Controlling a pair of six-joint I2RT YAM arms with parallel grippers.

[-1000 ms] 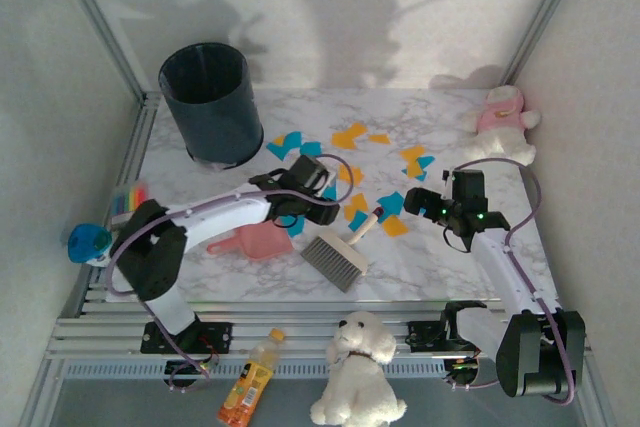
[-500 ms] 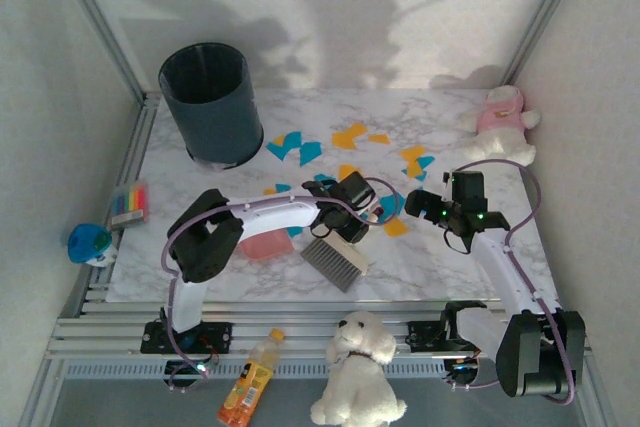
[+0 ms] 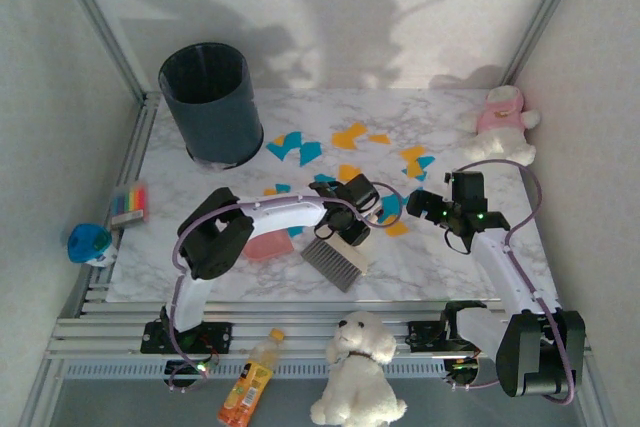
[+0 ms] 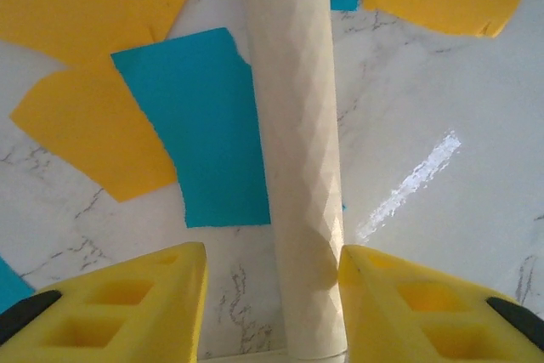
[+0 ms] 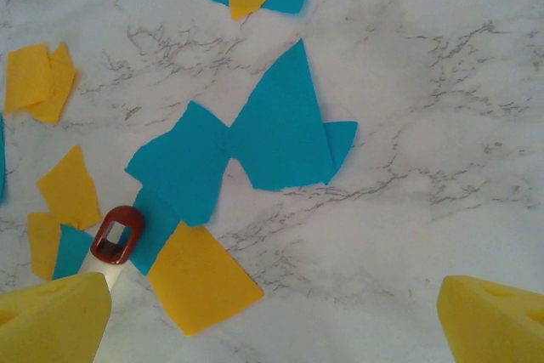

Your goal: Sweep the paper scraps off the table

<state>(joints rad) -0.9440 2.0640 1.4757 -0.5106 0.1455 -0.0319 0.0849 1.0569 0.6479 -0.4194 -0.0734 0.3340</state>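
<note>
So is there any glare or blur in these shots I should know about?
Left wrist: one bright glare streak on the table beside the brush handle, otherwise sharp. Right wrist: even light, no glare, scraps crisp. Top view: broad soft shadows on the back wall.

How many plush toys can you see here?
2: a white dog at the near edge, off the table; a pink-and-white one at its far right corner.

Orange and teal paper scraps (image 3: pixel 349 134) on white grey-veined table (image 3: pixel 420 267); cream brush handle (image 4: pixel 297 167).
</note>
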